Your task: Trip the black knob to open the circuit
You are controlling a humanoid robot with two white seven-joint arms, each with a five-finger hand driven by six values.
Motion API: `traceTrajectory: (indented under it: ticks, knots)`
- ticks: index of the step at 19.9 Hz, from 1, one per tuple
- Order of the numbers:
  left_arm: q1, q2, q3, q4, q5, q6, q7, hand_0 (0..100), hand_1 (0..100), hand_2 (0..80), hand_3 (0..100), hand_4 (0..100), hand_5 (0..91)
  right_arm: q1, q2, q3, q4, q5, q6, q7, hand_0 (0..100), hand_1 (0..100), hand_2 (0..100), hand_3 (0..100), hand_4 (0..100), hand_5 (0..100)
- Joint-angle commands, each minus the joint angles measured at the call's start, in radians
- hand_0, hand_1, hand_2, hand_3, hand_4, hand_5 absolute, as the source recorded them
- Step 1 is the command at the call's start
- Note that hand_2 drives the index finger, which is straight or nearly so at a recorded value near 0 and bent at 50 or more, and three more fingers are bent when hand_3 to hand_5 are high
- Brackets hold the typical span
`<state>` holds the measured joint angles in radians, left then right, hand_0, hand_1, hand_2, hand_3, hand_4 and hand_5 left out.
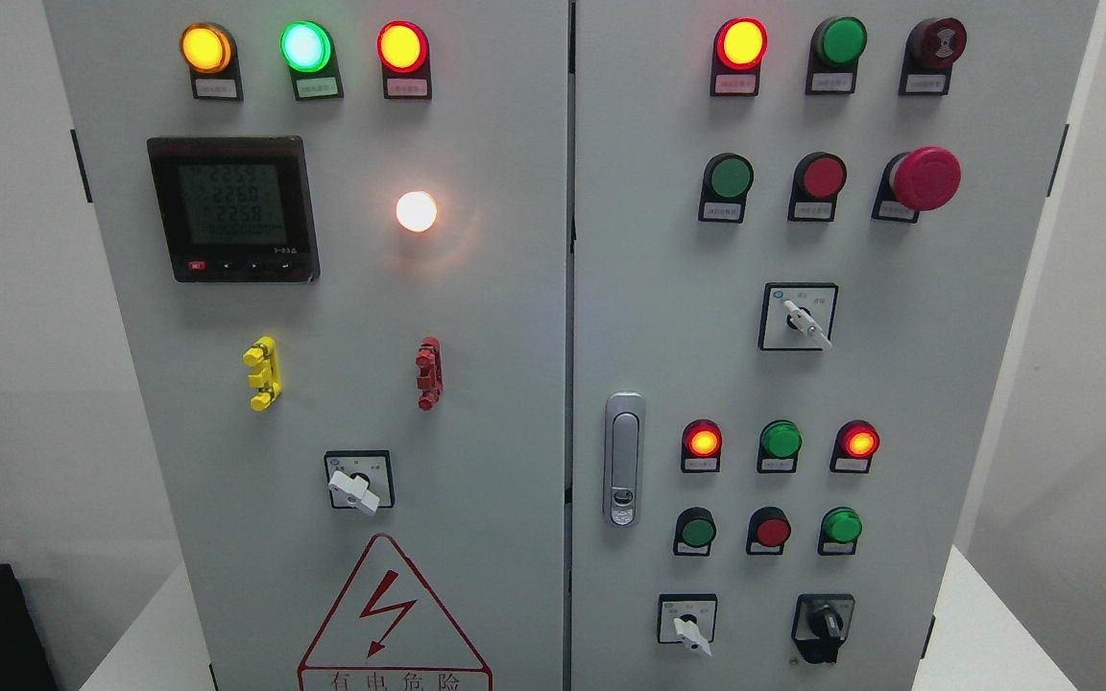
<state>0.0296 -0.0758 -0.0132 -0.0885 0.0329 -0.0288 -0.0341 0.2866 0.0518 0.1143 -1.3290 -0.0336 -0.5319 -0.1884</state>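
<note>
Here neither robot hand shows in the head view, so whether the fingers are apart or together cannot be told, and places cannot be given from them. The black knob (823,626) sits at the lower right corner of the right door (899,384), a dark rotary switch in a black square bezel with a glossy grip. Just to its left is a white lever switch (687,624) on a white square plate.

The cabinet is smooth grey painted metal with two flat doors meeting at a thin vertical seam. A chrome oval door latch (624,459) stands by that seam. Above the knob are round domed lamps, two lit red (703,441) and others green, and higher up a red mushroom-shaped emergency button (924,178). The left door (342,317) carries a black rectangular digital meter (232,207) with a dim grey screen, a glowing white round lamp (416,211), a yellow plastic terminal block (263,373), a red one (429,372), and a red triangular warning sign (390,619) with a lightning bolt. The cabinet stands on a pale bench (995,624).
</note>
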Motion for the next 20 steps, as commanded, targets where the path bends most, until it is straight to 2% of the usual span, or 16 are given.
traceTrajectory:
  ticks: [1,14,20]
  knots:
    - [0.000,-0.001,0.001,0.001,0.002,0.001,0.000,12,39,0.0,0,0,0.0,-0.001,-0.003,0.002,-0.068,-0.002,0.006,0.003,90,93,0,100,91,77]
    - [0.000,-0.001,0.001,0.001,0.002,0.001,0.000,12,39,0.0,0,0,0.0,-0.024,-0.006,0.001,-0.265,-0.002,0.089,0.013,96,94,0,100,93,81]
    - [0.000,-0.001,0.001,0.001,0.002,0.001,0.000,12,39,0.0,0,0,0.0,-0.053,-0.013,-0.001,-0.311,-0.002,0.115,0.018,93,92,0,100,94,83]
